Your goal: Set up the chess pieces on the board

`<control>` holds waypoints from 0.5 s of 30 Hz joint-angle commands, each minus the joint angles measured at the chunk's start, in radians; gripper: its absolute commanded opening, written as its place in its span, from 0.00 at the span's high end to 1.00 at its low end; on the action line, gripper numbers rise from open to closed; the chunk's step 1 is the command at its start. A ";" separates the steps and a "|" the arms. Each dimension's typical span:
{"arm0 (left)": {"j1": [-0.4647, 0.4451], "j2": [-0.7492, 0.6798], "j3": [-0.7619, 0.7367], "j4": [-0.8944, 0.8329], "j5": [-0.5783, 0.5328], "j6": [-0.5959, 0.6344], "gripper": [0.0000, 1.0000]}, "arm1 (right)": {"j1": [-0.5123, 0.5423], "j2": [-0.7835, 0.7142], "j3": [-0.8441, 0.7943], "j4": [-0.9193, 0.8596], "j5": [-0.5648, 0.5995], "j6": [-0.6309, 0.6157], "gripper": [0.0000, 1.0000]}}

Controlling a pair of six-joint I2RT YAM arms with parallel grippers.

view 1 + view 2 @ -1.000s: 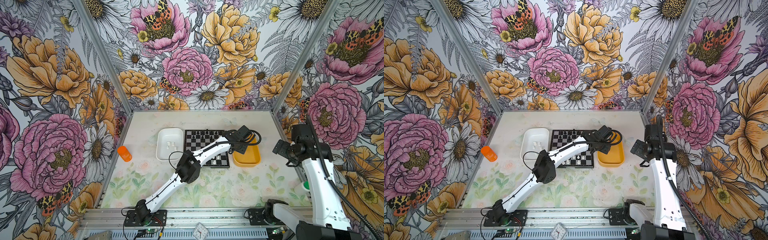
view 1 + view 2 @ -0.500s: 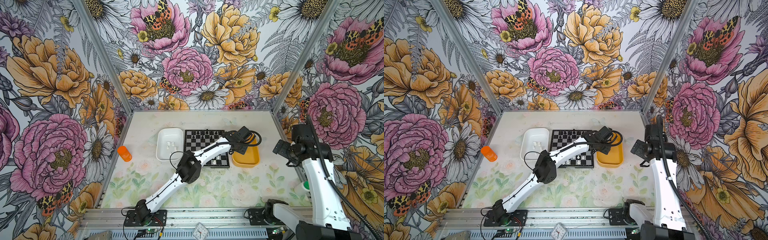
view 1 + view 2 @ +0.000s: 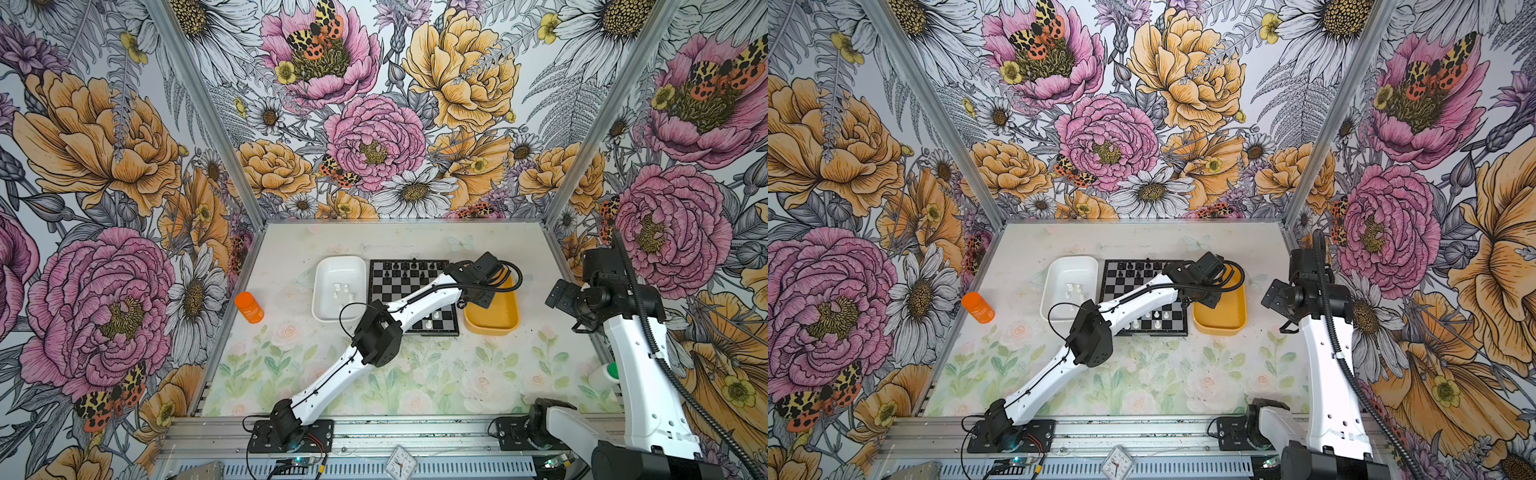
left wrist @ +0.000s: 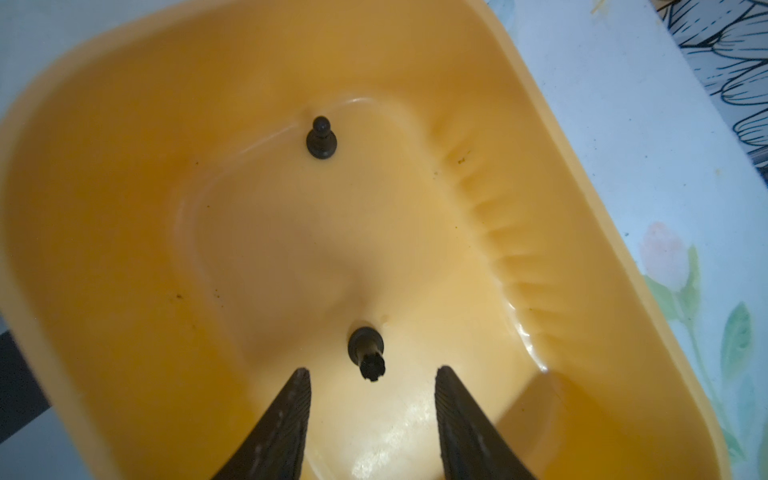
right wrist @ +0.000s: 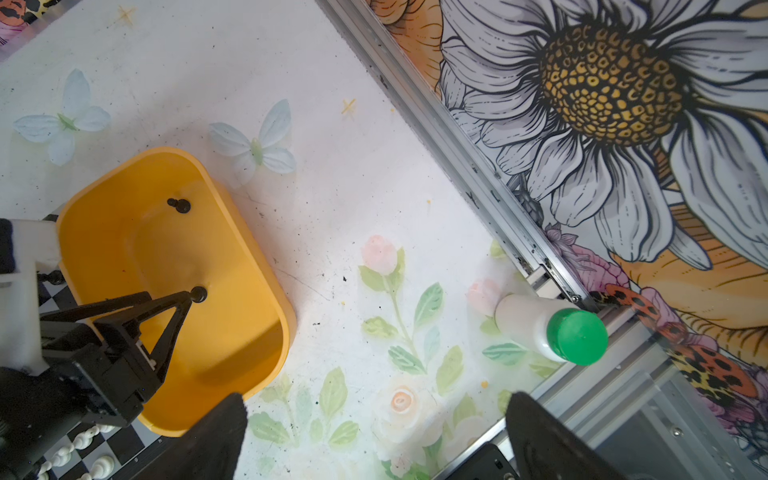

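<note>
right gripper point(image 5: 374, 397): spread wide, empty, over desk point(image 5: 332, 187), far right in both top views | left gripper point(image 4: 372, 369): half-spread, empty, inside yellow tray point(image 4: 124, 208) | black chess piece point(image 4: 365, 345): upright between its tips, touching neither | black pawn point(image 4: 321, 139): upright, farther along tray | board point(image 3: 395, 282): mid-frame, just left of tray, partly set

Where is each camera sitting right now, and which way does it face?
Top views: high at the front, facing down toward the back wall; both show the left arm reaching over the board to the yellow tray, the right arm raised aside.
Left wrist: on that arm, looking into the tray; left gripper open astride a black piece.
Right wrist: looking down at tray and bottle; right gripper open.
Shared: both wrist views show that piece and a black pawn.
</note>
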State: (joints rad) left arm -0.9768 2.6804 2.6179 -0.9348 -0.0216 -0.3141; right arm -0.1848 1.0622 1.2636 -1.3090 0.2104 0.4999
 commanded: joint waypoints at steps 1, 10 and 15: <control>0.012 -0.005 -0.006 0.020 -0.012 0.007 0.49 | -0.007 -0.001 0.013 -0.001 0.015 -0.009 0.00; 0.009 0.004 0.002 0.021 -0.005 0.005 0.49 | -0.008 -0.008 0.007 0.000 0.015 -0.012 0.00; 0.010 0.012 0.011 0.022 -0.002 0.005 0.49 | -0.009 -0.011 0.001 0.000 0.014 -0.012 0.00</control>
State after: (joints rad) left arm -0.9768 2.6804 2.6179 -0.9344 -0.0216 -0.3141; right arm -0.1875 1.0622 1.2636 -1.3090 0.2104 0.4969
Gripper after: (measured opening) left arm 0.507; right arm 0.995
